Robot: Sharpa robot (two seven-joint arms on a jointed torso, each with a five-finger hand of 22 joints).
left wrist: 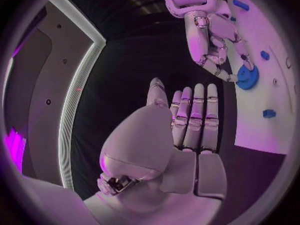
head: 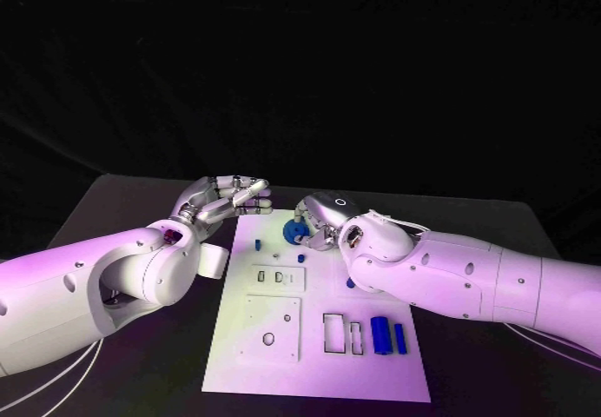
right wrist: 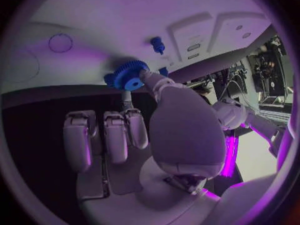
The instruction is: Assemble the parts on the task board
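— Where is the round blue toothed gear (head: 295, 231) sitting?

— At the far end of the flat white task board (head: 269, 347), which lies in the middle of the black surface (head: 125, 208). The right hand (head: 320, 219) is on it: in the right wrist view a fingertip (right wrist: 145, 76) presses against the gear's (right wrist: 130, 76) toothed rim, with the other fingers curled below it. The left wrist view shows the same hand (left wrist: 215, 45) with its fingertips meeting the gear (left wrist: 247, 77) at the rim.

— So is it gripped?

— The fingers touch it, but whether it is pinched from both sides I cannot tell.

— And the left hand (head: 223, 200)?

— It hovers off the board's far left corner, just beside the gear but apart from it, holding nothing. From its own wrist camera the fingers (left wrist: 195, 117) stand straight and side by side, palm flat.

— Anything else on the board?

— A small blue peg (head: 258, 245) and another blue piece (head: 303, 257) stand near the gear. Two blue cylinders rest by the rectangular cut-outs at the near right end, well apart from both hands.
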